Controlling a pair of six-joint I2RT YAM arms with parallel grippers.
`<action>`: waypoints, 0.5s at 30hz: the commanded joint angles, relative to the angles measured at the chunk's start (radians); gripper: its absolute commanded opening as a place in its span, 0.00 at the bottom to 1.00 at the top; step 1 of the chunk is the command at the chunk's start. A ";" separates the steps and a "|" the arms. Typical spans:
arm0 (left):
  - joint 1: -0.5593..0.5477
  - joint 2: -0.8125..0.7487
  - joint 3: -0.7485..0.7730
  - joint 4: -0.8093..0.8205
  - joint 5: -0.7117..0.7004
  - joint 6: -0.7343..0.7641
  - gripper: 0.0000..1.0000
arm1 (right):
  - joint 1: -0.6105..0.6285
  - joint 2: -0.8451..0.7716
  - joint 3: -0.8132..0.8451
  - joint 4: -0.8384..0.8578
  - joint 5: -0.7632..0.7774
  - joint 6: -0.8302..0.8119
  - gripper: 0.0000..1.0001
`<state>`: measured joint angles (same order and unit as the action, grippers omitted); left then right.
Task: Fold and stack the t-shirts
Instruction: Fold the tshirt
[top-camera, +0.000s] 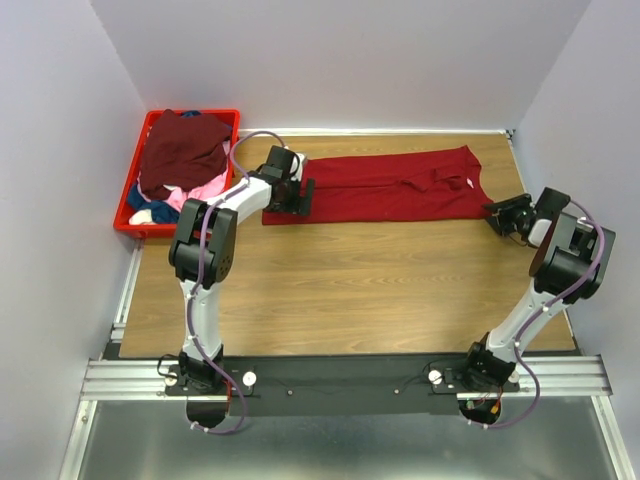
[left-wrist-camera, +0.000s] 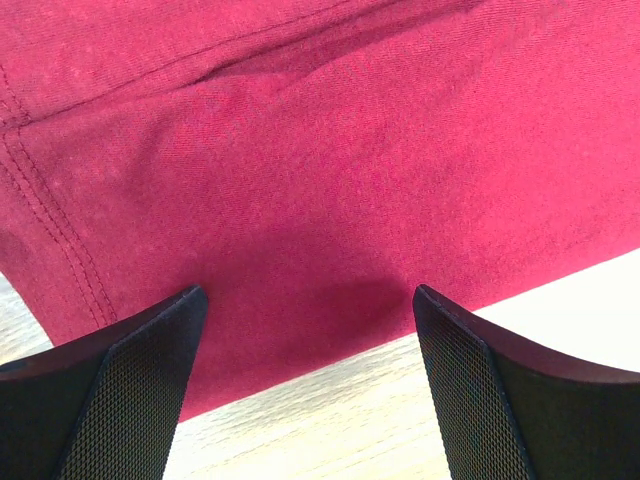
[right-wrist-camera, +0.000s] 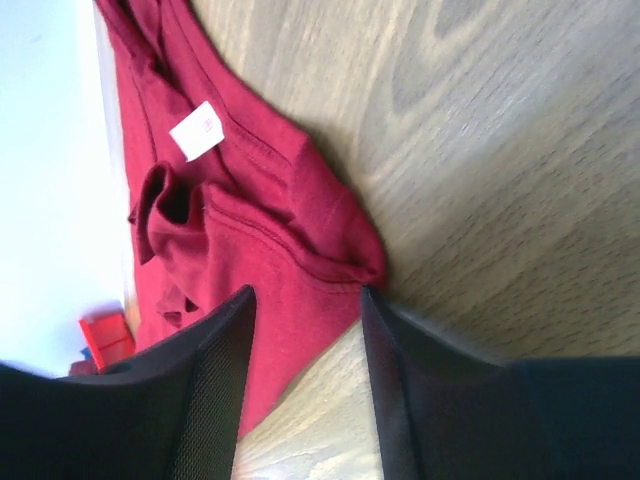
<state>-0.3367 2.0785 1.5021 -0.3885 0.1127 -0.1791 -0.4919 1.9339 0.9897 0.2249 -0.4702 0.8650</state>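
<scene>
place: a robot test lab | around: plain white walls (top-camera: 350, 60) stand close around a wooden surface (top-camera: 350, 280) | bottom of frame: left arm (top-camera: 203, 250) and right arm (top-camera: 560, 265), both robot arms with thin cables (top-camera: 255, 135) looped along them, bolted to a metal rail (top-camera: 130, 378) | upper left: red crate (top-camera: 140, 231) heaped with shirts (top-camera: 185, 150)

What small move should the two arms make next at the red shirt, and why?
Probably shut both pairs of jaws on the cloth, to lift the ends for a fold. The red shirt lies as a long strip. The left gripper is open over its hem end, and the right gripper is open at a corner of its neck end. Neither holds cloth yet.
</scene>
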 joint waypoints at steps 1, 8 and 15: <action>0.024 0.000 -0.052 -0.095 -0.061 0.018 0.93 | -0.017 0.042 -0.026 -0.035 0.025 -0.007 0.44; 0.036 -0.075 -0.173 -0.090 -0.082 0.018 0.93 | -0.025 -0.006 -0.054 -0.113 0.065 -0.035 0.09; 0.036 -0.202 -0.339 -0.056 -0.076 0.007 0.93 | -0.027 -0.156 -0.177 -0.196 0.061 -0.087 0.11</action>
<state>-0.3069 1.9057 1.2556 -0.3710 0.0597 -0.1619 -0.5095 1.8618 0.8810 0.1417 -0.4461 0.8398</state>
